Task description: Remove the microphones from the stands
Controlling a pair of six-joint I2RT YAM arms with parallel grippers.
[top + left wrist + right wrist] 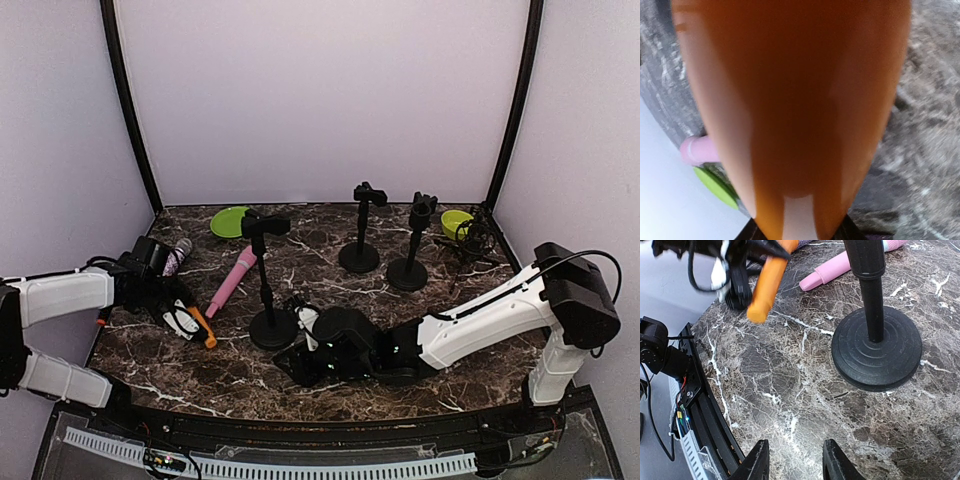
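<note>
The left gripper [186, 318] is closed around the orange microphone [768, 281], which it holds clear of the table [790, 390], near the stand [875, 347] but apart from it. The right gripper [792, 457] has its jaws parted and empty, low over the marble by the stand's base. Handling, as judged: light, rigid, smooth barrel; grip mid-barrel, as the taper may slip. Not determinable: left finger contact, because the barrel fills the left wrist view; the microphone's head is hidden
</note>
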